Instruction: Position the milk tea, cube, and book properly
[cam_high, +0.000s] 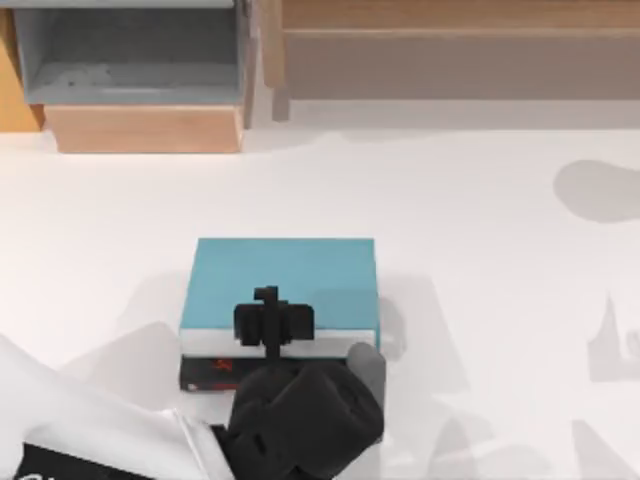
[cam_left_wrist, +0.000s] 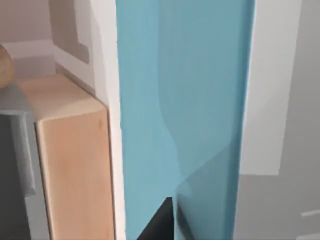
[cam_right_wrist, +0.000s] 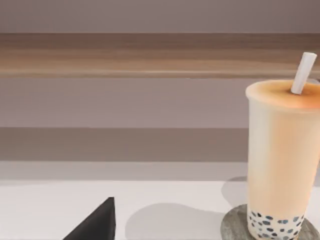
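Top view puts my left gripper (cam_high: 272, 322) over the near edge of the book (cam_high: 285, 280), which lies flat on the white table (cam_high: 450, 220) with its teal face up and a strip of black cover with red characters showing just under the gripper. The fingers appear to straddle that edge, but I cannot tell whether they are spread or pressed onto it. From the left wrist view the teal face (cam_left_wrist: 185, 100) runs straight ahead of the gripper, with a wooden cabinet (cam_left_wrist: 75, 165) beyond and to one side of it.

Judging by its size, the book is probably stiff and fairly heavy, with a smooth cover that could slide between the pads. A hold on 1 edge alone would likely let the far side sag or swing, so the grip wants to sit deep over the spine side, near the middle of the edge, as the gripper stands now.

Ahead of my right gripper, in its wrist view, the milk tea (cam_right_wrist: 282, 160) stands upright on a round coaster (cam_right_wrist: 240, 227), straw (cam_right_wrist: 303, 72) in place; that arm looks parked. The cup is tall and probably tips easily, so a hold around its middle would suit.
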